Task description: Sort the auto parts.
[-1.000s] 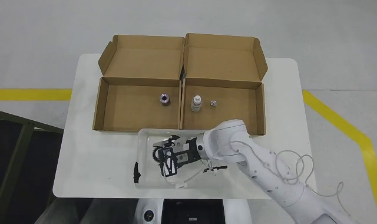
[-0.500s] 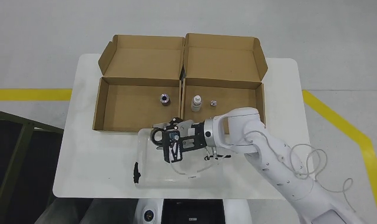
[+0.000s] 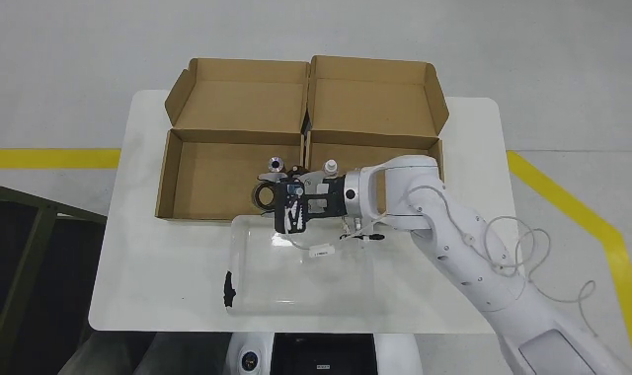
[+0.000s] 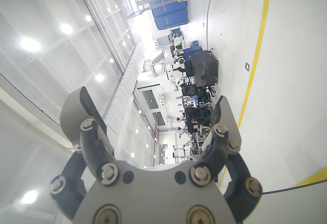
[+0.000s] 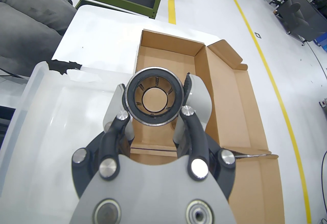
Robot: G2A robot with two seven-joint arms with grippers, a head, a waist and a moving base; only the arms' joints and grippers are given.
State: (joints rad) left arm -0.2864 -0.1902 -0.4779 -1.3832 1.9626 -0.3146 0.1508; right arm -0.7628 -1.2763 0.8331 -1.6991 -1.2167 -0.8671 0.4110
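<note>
**Top view.** On the white table (image 3: 128, 227), two open cardboard boxes sit at 12 o'clock and a clear tray (image 3: 247, 276) at 6. The right gripper (image 3: 272, 193) is clamped on a black ring (image 3: 261, 191) above the left box (image 3: 197, 213), over its 5 o'clock corner and just past the wall it shares with the tray's edge. A small metal part (image 3: 275, 163) lies close by at the ring's 1 o'clock. The box floor toward 9 o'clock is bare. A white part (image 3: 329, 170) stands in the right box (image 3: 405, 178).

**Left wrist view.** The left gripper (image 4: 153, 105) points out into the hall, its fingers spread with nothing between them.

**Right wrist view.** Both fingers press the ring's (image 5: 154, 71) rim, with the box floor beneath and beyond.
</note>
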